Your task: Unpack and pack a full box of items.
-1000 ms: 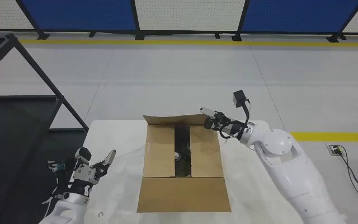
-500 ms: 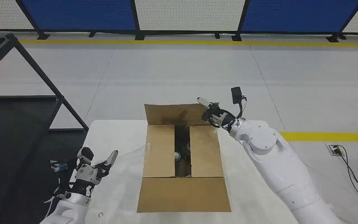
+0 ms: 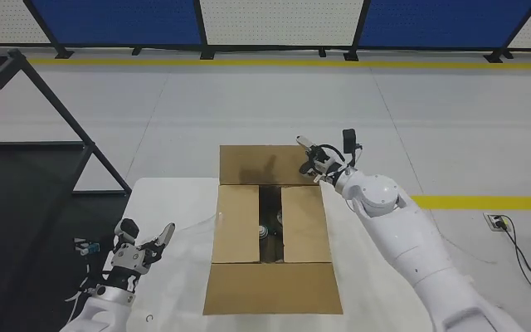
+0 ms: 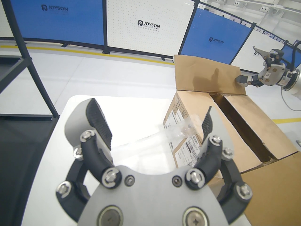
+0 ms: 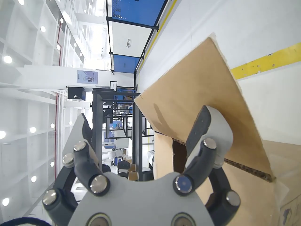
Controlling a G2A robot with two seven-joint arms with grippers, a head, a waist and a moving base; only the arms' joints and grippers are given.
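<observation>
A brown cardboard box (image 3: 236, 224) stands in the middle of the white table (image 3: 170, 207). Its two long flaps lie nearly closed, and a dark gap between them shows a few items (image 3: 266, 231). The near flap (image 3: 274, 288) lies folded out flat. The far flap (image 3: 265, 164) stands raised. My right gripper (image 3: 309, 158) is open at that flap's right corner, with one finger against the cardboard (image 5: 200, 90). My left gripper (image 3: 143, 239) hovers open and empty over the table, left of the box (image 4: 211, 118).
A black metal rack (image 3: 50, 124) stands beside the table's left edge. A strip of clear tape (image 4: 182, 128) hangs off the box's left side. Blue and white partition panels (image 3: 282, 21) line the far floor. Bare tabletop lies on either side of the box.
The far flap has swung outward from nearly upright to leaning away from the box, with my right gripper moving back along with it. The left arm has stayed nearly still.
</observation>
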